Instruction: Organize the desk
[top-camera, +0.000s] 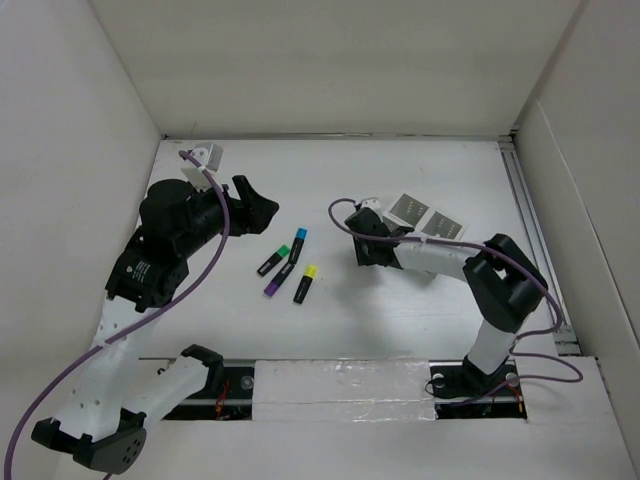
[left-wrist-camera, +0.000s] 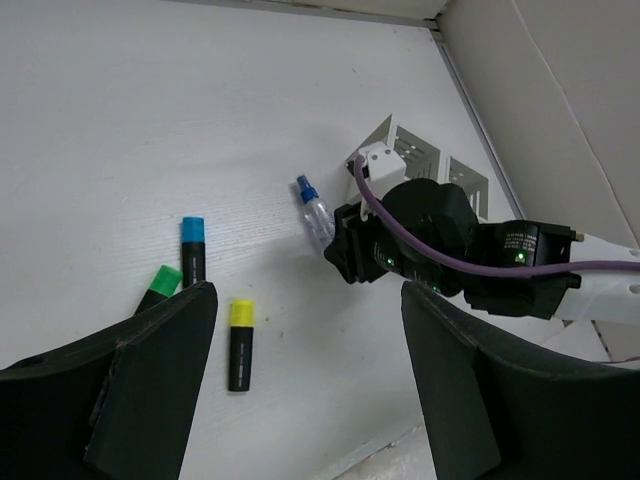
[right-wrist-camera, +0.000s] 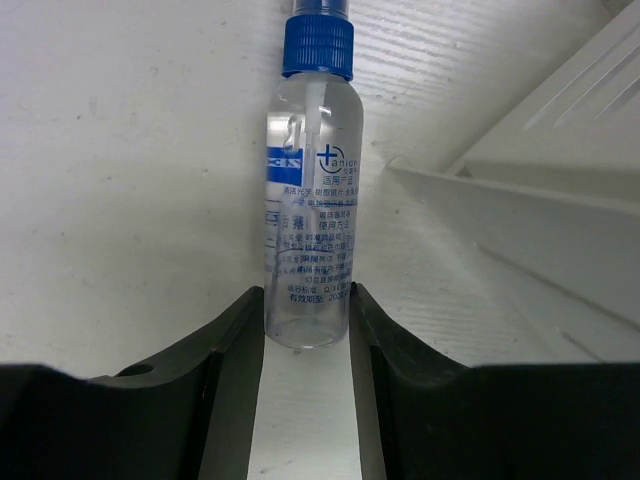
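Right fingers (right-wrist-camera: 235, 340) are tight against both sides of the clear spray bottle (right-wrist-camera: 307, 200) at its base, blue cap pointing to 12 o'clock in the wrist view. So my right gripper (right-wrist-camera: 307, 312) is closed narrow on it, though I can't tell whether the bottle is off the surface yet. The white compartmented holder (right-wrist-camera: 540, 210) is at 2 o'clock from that grip, just beside the bottle, and what I can see of it looks empty. In the top view the holder is at about 1 o'clock from the middle of the desk (top-camera: 400, 330), and the right gripper is just on its 9 o'clock side. My left gripper (left-wrist-camera: 310, 340) is spread wide with nothing between the fingers. It hovers at 10 o'clock of the marker cluster. Four markers lie loose near mid-desk, close together but not lined up: green-capped (top-camera: 273, 260), blue-capped (top-camera: 297, 244), yellow-capped (top-camera: 305, 283) and purple (top-camera: 277, 282). Progress, as I judge it, is early. Nothing shows as stowed; the bottle is gripped but not placed, and none of the four markers has been picked up. Left to do: put the bottle away, then the markers one at a time, presumably into the holder.
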